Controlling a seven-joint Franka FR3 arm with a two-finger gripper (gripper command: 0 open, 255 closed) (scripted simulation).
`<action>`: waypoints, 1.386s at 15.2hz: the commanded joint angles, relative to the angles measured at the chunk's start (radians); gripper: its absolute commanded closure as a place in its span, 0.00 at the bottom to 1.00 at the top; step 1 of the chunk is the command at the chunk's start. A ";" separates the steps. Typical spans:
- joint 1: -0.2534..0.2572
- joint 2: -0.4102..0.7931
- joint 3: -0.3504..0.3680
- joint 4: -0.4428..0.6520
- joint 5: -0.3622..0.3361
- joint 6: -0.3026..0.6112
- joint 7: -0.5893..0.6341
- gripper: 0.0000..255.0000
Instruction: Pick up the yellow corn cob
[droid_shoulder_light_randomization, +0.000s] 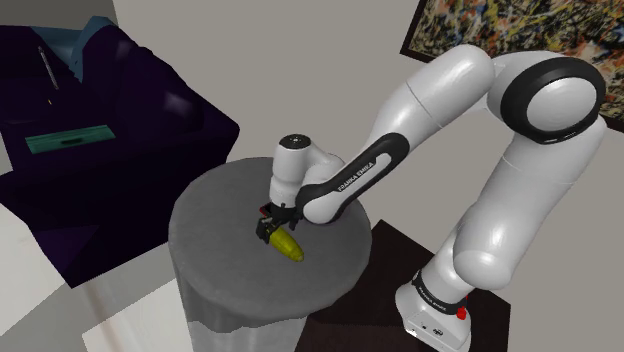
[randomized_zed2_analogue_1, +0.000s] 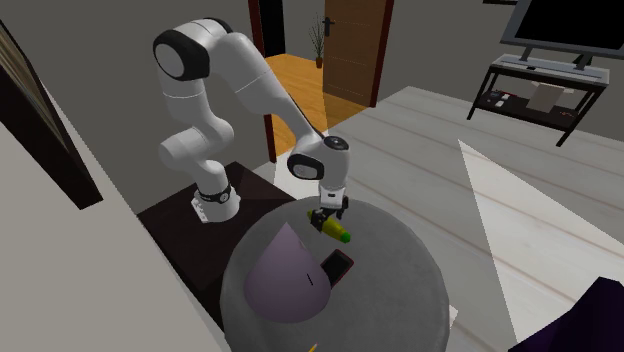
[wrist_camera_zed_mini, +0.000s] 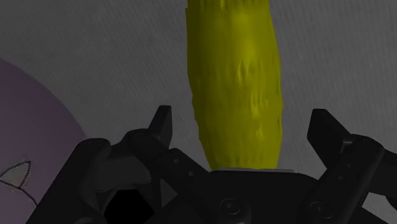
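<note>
Standing low over the round grey table (droid_shoulder_light_randomization: 215, 215), the gripper (droid_shoulder_light_randomization: 268, 226) hid the near end of the yellow corn cob (droid_shoulder_light_randomization: 287, 245) in the shoulder view, and the cob ran off toward its four o'clock. In the second exterior view the cob (randomized_zed2_analogue_1: 338, 232) lay at the gripper's (randomized_zed2_analogue_1: 322, 218) four o'clock, with a pale purple shape (randomized_zed2_analogue_1: 283, 275) at the cob's seven o'clock; the fingers were too small to judge. In the wrist view the fingers (wrist_camera_zed_mini: 164, 127) stood wide apart with a gap on either side of the cob (wrist_camera_zed_mini: 235, 89), gripping nothing; its far end was cut off.
</note>
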 joint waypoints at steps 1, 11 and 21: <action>0.003 0.027 -0.007 -0.004 -0.024 0.029 0.017 0.00; 0.005 0.036 -0.010 -0.004 -0.031 0.037 0.022 1.00; -0.007 -0.075 0.015 0.003 0.058 -0.071 -0.043 1.00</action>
